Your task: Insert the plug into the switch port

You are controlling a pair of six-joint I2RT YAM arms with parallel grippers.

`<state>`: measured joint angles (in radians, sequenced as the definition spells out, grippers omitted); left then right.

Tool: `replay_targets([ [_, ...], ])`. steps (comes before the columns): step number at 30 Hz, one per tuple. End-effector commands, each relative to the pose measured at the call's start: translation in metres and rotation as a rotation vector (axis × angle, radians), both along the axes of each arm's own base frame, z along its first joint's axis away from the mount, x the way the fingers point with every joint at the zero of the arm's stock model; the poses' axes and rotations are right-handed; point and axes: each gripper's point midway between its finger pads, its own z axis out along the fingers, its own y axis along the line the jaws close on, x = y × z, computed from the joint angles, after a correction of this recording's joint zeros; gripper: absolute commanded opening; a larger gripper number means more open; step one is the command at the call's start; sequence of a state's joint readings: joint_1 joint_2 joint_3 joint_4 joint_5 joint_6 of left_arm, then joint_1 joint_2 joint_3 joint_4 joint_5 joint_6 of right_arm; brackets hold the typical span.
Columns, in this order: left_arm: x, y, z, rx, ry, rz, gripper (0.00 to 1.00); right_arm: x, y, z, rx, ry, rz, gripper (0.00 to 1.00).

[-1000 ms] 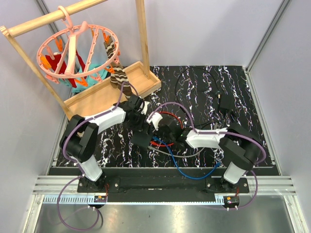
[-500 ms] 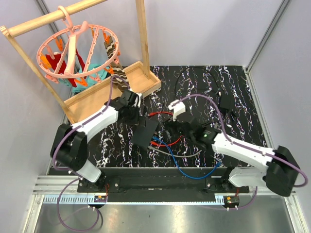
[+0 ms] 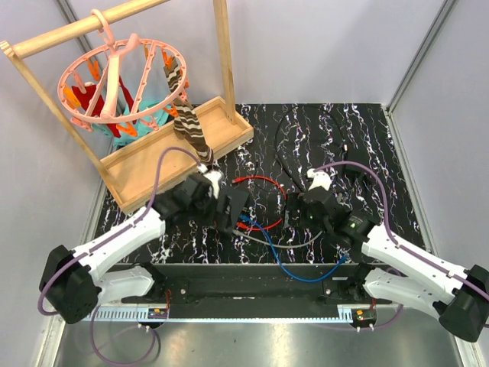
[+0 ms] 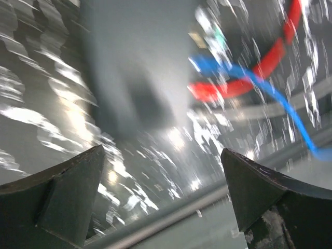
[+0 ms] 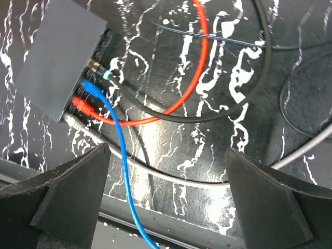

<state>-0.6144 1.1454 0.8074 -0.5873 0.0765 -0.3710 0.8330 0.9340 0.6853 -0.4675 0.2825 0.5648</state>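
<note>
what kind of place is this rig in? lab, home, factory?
Probably a lab test cell: plain grey panel walls, a slotted aluminium mounting rail, and staged props, a wooden drying rack and a flat matte black switch box.

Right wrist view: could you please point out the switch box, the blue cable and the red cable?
switch box [image 5: 57, 57], right wrist view, middle of its top face.
blue cable [image 5: 122, 161], right wrist view, mid-run below its plug.
red cable [image 5: 201, 41], right wrist view, upper stretch of its curve.
</note>
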Motion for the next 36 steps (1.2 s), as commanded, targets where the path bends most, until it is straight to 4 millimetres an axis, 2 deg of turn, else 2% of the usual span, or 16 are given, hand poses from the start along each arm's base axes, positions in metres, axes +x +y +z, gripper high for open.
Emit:
replay_targets([
  [1, -0.047, -0.027, -0.009, -0.034, 0.033, -0.090, 0.99, 0.004, -0.011, 0.001, 0.030, 0.027, -0.088, 1.00],
  [3, -0.065, -0.032, -0.023, -0.012, 0.058, -0.114, 0.99, 0.008, -0.014, 0.005, 0.032, 0.016, -0.106, 1.00],
  [6, -0.075, -0.039, -0.042, 0.012, 0.072, -0.138, 0.99, 0.014, -0.018, 0.010, 0.016, -0.007, -0.123, 1.00],
  [13, -0.051, -0.075, -0.058, 0.011, -0.017, -0.163, 0.97, 0.023, -0.028, 0.018, -0.007, -0.051, -0.157, 1.00],
  [18, -0.043, -0.087, -0.083, 0.064, 0.009, -0.182, 0.94, 0.026, -0.034, 0.026, 0.002, -0.079, -0.186, 1.00],
  [21, -0.038, -0.098, -0.090, 0.071, 0.021, -0.197, 0.94, 0.029, -0.039, 0.029, -0.001, -0.094, -0.206, 1.00],
  [24, -0.029, -0.117, -0.086, 0.035, 0.011, -0.204, 0.93, 0.034, -0.048, 0.033, -0.020, -0.115, -0.231, 1.00],
  [25, -0.022, -0.127, -0.078, 0.013, -0.003, -0.200, 0.93, 0.036, -0.051, 0.033, -0.037, -0.120, -0.233, 1.00],
  [26, -0.020, -0.133, -0.081, 0.016, 0.003, -0.202, 0.93, 0.042, -0.059, 0.033, -0.044, -0.118, -0.264, 1.00],
  [28, -0.009, -0.152, -0.069, -0.017, -0.018, -0.206, 0.93, 0.050, -0.068, 0.033, -0.061, -0.111, -0.288, 1.00],
  [29, -0.005, -0.157, -0.072, -0.013, -0.013, -0.208, 0.93, 0.056, -0.079, 0.031, -0.058, -0.094, -0.321, 1.00],
  [31, 0.005, -0.176, -0.057, -0.051, -0.031, -0.219, 0.93, 0.068, -0.091, 0.031, -0.066, -0.073, -0.352, 1.00],
  [32, 0.007, -0.181, -0.061, -0.048, -0.026, -0.224, 0.93, 0.072, -0.093, 0.032, -0.052, -0.060, -0.352, 1.00],
  [33, 0.009, -0.195, -0.049, -0.091, -0.024, -0.247, 0.92, 0.083, -0.113, 0.037, -0.057, -0.062, -0.410, 1.00],
  [35, 0.010, -0.205, -0.044, -0.113, -0.017, -0.262, 0.93, 0.093, -0.125, 0.035, -0.041, -0.029, -0.433, 1.00],
  [36, 0.012, -0.212, -0.034, -0.138, -0.026, -0.270, 0.92, 0.102, -0.146, 0.041, -0.037, -0.034, -0.489, 1.00],
])
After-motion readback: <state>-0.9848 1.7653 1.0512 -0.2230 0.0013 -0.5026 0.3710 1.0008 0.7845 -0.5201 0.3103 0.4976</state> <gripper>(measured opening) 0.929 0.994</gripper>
